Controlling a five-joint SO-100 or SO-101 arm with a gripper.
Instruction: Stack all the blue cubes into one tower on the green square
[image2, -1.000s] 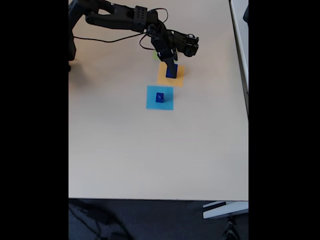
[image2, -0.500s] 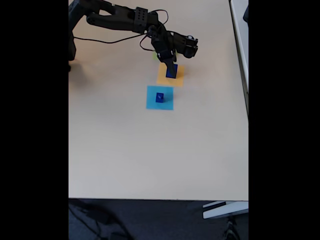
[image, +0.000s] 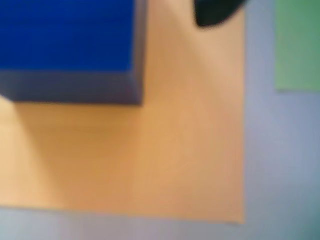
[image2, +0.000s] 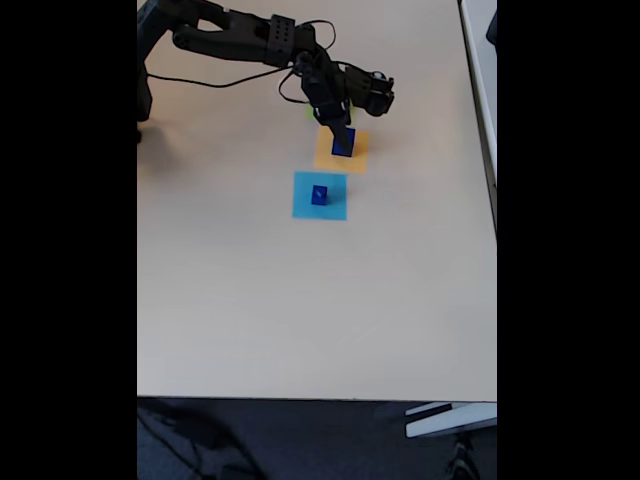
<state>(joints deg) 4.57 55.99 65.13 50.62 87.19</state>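
Observation:
In the fixed view a dark-blue cube (image2: 343, 145) stands on the orange square (image2: 341, 152), and my gripper (image2: 340, 126) hangs directly over it, reaching down to its top. The wrist view shows this blue cube (image: 70, 40) large at the upper left, resting on the orange square (image: 190, 150). One dark fingertip (image: 215, 12) sits to its right with a gap between them. A smaller blue cube (image2: 319, 194) rests on the light-blue square (image2: 320, 196). The green square (image: 297, 45) lies just beyond the orange one; in the fixed view the arm covers most of it.
The black arm (image2: 250, 35) reaches in from the upper left of the beige table (image2: 300, 300), trailing a cable. The table's front edge runs along the bottom and its right edge is well away from the squares.
The gripper has hardly moved, and the blue cube on the orange square has stayed in place.

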